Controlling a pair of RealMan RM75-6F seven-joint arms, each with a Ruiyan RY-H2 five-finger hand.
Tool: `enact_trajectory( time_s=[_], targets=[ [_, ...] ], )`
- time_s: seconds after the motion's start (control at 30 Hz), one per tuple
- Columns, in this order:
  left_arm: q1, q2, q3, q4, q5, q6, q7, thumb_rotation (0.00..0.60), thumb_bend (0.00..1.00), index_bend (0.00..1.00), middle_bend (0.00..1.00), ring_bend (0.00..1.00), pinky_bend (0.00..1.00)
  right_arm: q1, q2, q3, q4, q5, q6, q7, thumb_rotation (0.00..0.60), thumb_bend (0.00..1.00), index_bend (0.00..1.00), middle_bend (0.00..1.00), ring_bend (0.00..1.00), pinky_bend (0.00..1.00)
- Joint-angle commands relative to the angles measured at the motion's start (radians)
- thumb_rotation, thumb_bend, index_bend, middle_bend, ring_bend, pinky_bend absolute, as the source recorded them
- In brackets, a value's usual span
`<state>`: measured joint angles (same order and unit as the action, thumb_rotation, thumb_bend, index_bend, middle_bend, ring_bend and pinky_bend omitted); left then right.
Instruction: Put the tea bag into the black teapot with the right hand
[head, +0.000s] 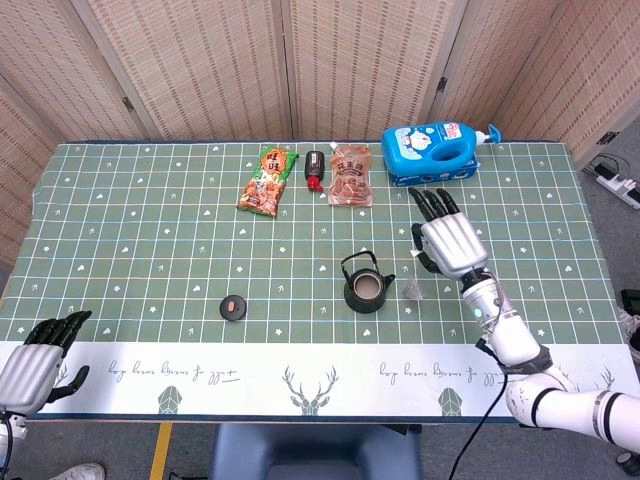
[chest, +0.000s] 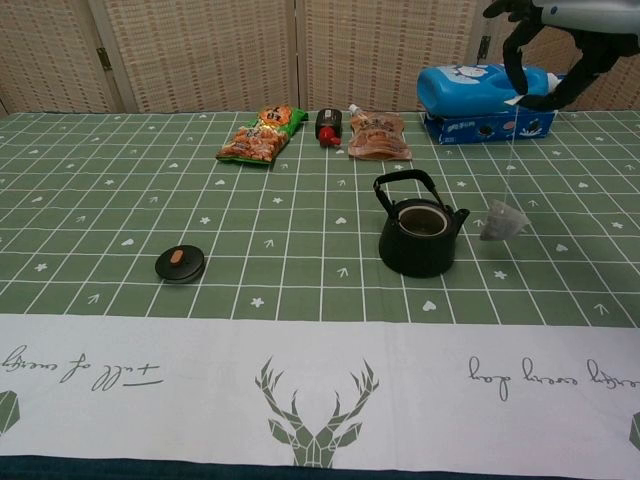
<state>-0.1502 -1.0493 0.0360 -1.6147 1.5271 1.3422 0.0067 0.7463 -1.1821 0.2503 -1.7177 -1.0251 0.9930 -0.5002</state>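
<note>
Surface first: it's a table under a green grid-pattern cloth with a white printed strip along the near edge. Nearest thing, at the near left corner, is the silver and black left hand, held above the edge with its fingers loosely apart and nothing in them.

A bit farther in, left of centre, sits the small round black teapot lid with a brownish knob, lying flat and well apart from everything else. To its right, about mid-table, stands the black teapot, upright, lid off, handle up, spout pointing right.

Just right of the spout hangs the small grey pyramid tea bag, dangling on a thin string clear of the cloth, beside the pot rather than over its opening. The string runs up to the silver and black right hand, raised above the surface, which pinches the white tag at the top; the other fingers are spread, pointing away.

Along the far side, left to right: an orange and green snack bag, a small dark bottle with a red cap, a brown snack pouch, and a blue detergent bottle lying on a blue pack.
</note>
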Motion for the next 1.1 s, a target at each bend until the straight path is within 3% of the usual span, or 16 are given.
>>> enact_trajectory(
  time_s=[0.03,0.57,1.1],
  targets=[
    [0.0,0.003,0.0,0.0,0.001,0.0,-0.007,0.6,0.37,0.0,0.06,0.11,0.11,0.018,-0.008,0.014,-0.016,0.001,0.01,-0.011,0.6,0.41,0.6,0.0,0.0,0.0],
    [-0.007,0.018,-0.01,0.015,-0.015,-0.012,-0.068,0.6,0.37,0.0,0.05,0.12,0.11,0.116,-0.043,0.053,-0.073,0.079,0.044,-0.114,0.6,0.41,0.6,0.0,0.0,0.0],
    [-0.004,0.023,-0.007,0.014,-0.001,0.0,-0.079,0.6,0.37,0.0,0.06,0.12,0.11,0.162,-0.101,0.011,-0.041,0.112,0.049,-0.15,0.6,0.41,0.6,0.0,0.0,0.0]
  ],
)
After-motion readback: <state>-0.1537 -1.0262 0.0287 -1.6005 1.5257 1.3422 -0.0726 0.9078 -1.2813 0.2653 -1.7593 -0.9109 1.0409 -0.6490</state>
